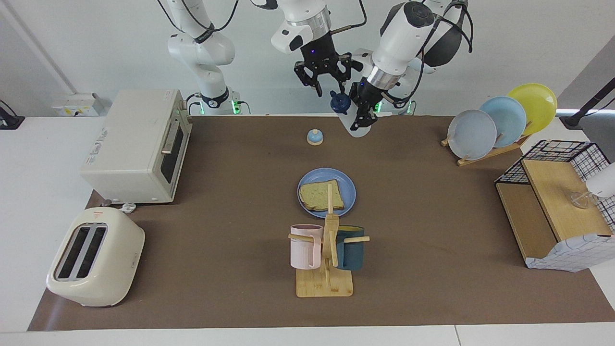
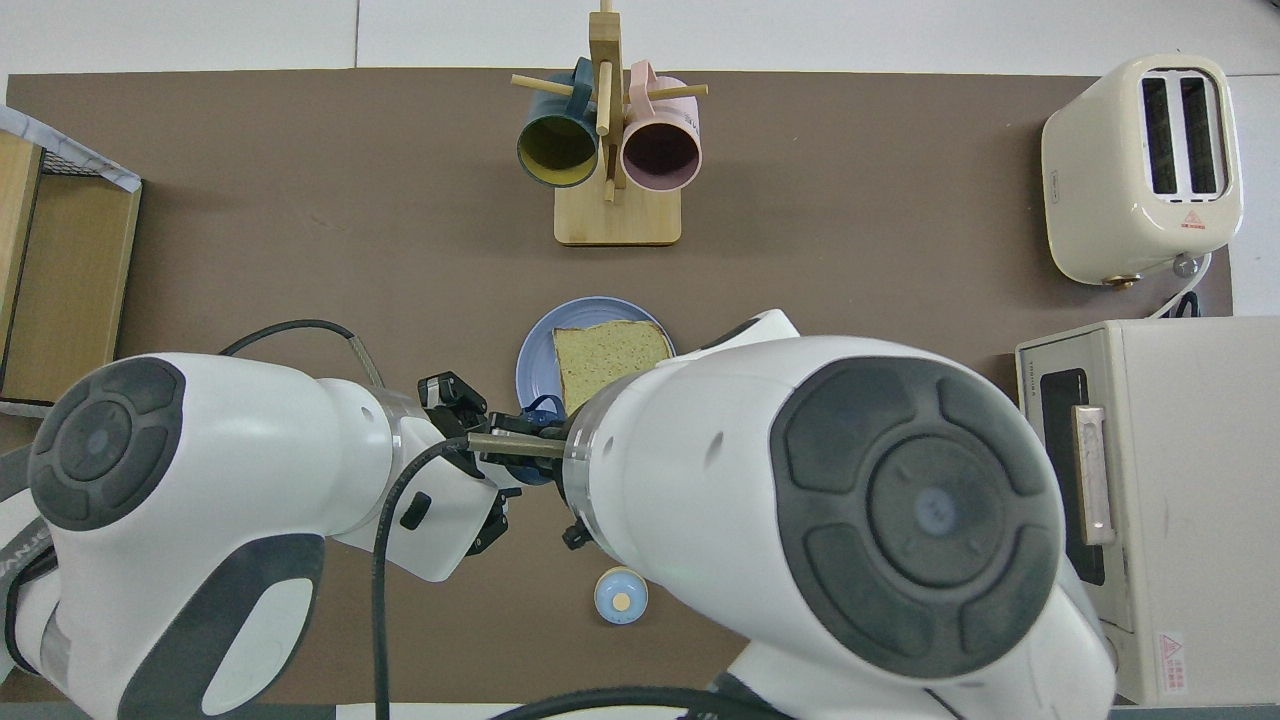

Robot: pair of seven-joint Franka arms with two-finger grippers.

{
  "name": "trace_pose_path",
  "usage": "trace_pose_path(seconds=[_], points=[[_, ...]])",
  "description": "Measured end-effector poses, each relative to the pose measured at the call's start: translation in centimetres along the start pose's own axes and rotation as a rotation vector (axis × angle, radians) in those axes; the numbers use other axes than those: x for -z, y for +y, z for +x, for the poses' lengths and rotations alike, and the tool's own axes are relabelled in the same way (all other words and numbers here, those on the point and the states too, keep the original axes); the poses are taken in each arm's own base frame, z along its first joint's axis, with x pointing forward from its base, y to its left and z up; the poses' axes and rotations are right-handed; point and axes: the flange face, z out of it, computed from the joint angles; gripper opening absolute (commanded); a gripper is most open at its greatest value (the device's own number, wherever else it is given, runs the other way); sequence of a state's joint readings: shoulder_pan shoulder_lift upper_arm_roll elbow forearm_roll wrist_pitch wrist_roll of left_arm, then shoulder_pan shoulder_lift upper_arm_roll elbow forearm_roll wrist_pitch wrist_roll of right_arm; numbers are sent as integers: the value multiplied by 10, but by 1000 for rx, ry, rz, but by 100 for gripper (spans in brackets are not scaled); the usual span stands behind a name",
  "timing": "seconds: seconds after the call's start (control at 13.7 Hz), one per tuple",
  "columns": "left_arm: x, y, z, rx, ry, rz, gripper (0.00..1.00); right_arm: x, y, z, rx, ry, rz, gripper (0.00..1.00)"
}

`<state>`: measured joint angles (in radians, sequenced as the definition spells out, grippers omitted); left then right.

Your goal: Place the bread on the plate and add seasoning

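The bottle [image 1: 352, 124] is gripped, tilted, in the left jaws [image 1: 361, 116] above the surface [image 1: 432, 216]. The right jaws [image 1: 326, 88] are held open just above its cap. The bread [image 1: 321, 196] is laid on the plate [image 1: 349, 192].

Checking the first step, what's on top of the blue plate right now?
One slice of bread lies flat on the plate. In the facing view a mug rack peg covers a strip of the slice; nothing else shows on it.
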<state>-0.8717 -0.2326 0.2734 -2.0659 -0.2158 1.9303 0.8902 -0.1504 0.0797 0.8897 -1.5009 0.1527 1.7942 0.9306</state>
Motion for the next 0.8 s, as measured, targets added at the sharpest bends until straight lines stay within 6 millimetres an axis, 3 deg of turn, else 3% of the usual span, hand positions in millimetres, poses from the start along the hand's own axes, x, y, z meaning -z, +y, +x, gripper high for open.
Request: trace_pose_path(seconds=[0.44, 0.8], points=[[0, 0, 0, 9, 1, 1, 0, 20, 1, 11, -8, -3, 23, 54], [0, 0, 0, 12, 2, 2, 0, 18, 0, 9, -4, -8, 20, 47]])
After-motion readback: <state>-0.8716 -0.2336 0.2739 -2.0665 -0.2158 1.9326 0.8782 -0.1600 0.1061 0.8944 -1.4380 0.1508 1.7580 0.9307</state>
